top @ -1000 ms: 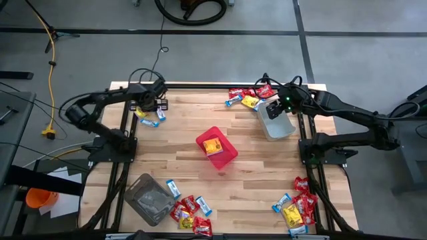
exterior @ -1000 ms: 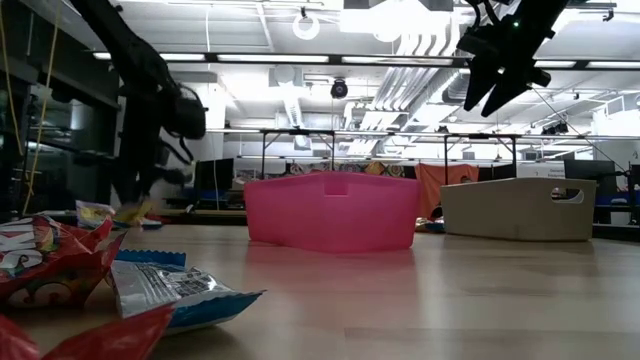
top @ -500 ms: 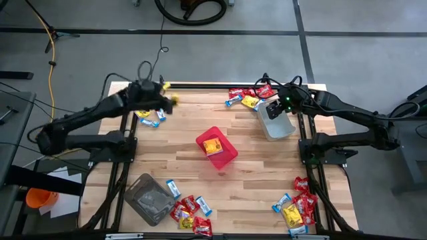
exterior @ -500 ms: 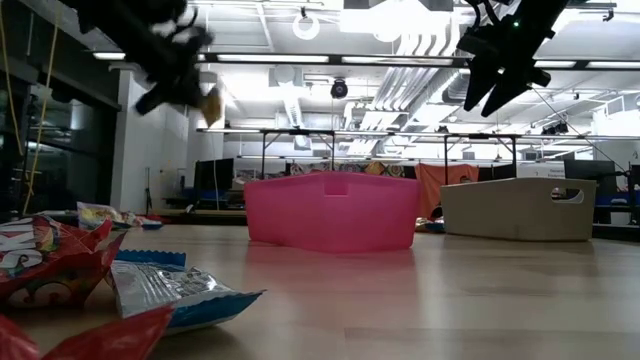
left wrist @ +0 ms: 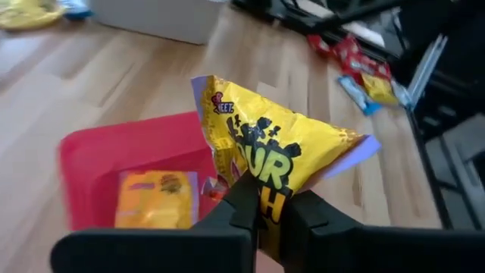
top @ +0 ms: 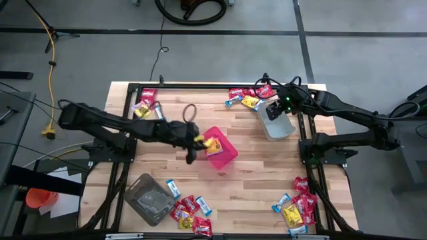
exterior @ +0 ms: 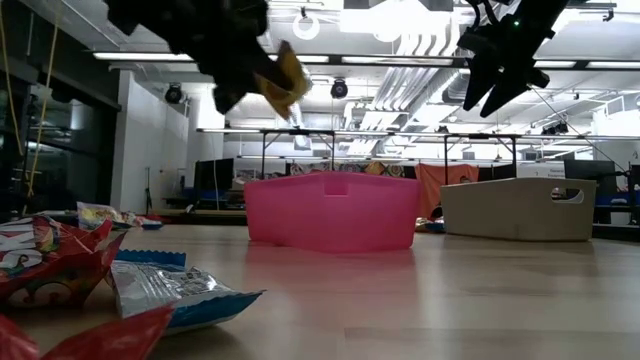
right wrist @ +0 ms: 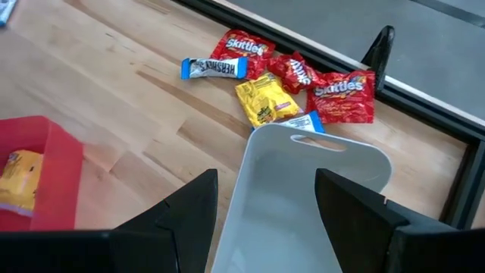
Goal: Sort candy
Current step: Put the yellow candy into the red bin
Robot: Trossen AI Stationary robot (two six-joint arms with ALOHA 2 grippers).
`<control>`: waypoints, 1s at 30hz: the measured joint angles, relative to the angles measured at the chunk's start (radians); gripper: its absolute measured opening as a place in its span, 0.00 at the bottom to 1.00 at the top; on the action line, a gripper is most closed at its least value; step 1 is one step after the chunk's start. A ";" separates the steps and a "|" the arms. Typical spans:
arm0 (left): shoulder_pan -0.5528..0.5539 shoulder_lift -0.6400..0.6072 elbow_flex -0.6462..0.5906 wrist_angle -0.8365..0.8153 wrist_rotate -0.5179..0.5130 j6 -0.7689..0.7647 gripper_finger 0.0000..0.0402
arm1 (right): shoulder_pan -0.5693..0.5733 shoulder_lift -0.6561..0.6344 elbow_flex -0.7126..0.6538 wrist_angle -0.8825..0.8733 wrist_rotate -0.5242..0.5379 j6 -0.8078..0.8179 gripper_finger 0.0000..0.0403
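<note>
My left gripper (top: 193,142) is shut on a yellow candy packet (left wrist: 280,144) and hangs in the air at the left rim of the red bin (top: 218,148) in the middle of the table. One yellow packet (left wrist: 155,199) lies inside that bin. In the low view the held packet (exterior: 283,78) is high above the table. My right gripper (right wrist: 261,216) stands open above the grey tub (top: 275,121) at the far right, touching nothing. My left gripper pinches one end of the yellow packet (left wrist: 267,189) between its two fingers (left wrist: 244,201). The fingers come from the table's left, slanting downward. The crumpled packet sticks out past the fingertips, lifted clear of table and bin.
Candy piles lie at the far left (top: 144,107), the far right (top: 247,97), the near left (top: 188,211) and the near right (top: 297,207). A clear tub (top: 149,198) sits near the front left. Bare wood lies between the bin and the near edge.
My left gripper has taken a yellow packet from the far-left pile, risen, and swung toward the table's middle to the red bin, rolling its wrist on the way. The packet is now lifted clear. My right gripper has kept still.
</note>
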 joint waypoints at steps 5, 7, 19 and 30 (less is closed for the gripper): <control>0.000 0.122 0.136 -0.138 -0.003 0.133 0.13 | 0.000 0.000 0.000 0.000 -0.007 0.000 0.54; 0.000 0.158 0.194 -0.198 -0.003 0.180 0.18 | 0.000 0.000 0.000 0.000 -0.007 0.000 0.54; 0.021 0.201 0.401 -0.520 -0.066 0.266 0.50 | 0.000 0.000 0.000 -0.034 -0.049 -0.020 0.54; 0.139 -0.017 0.405 -0.578 -0.121 0.198 0.54 | 0.000 0.000 0.000 0.039 -0.158 -0.050 0.54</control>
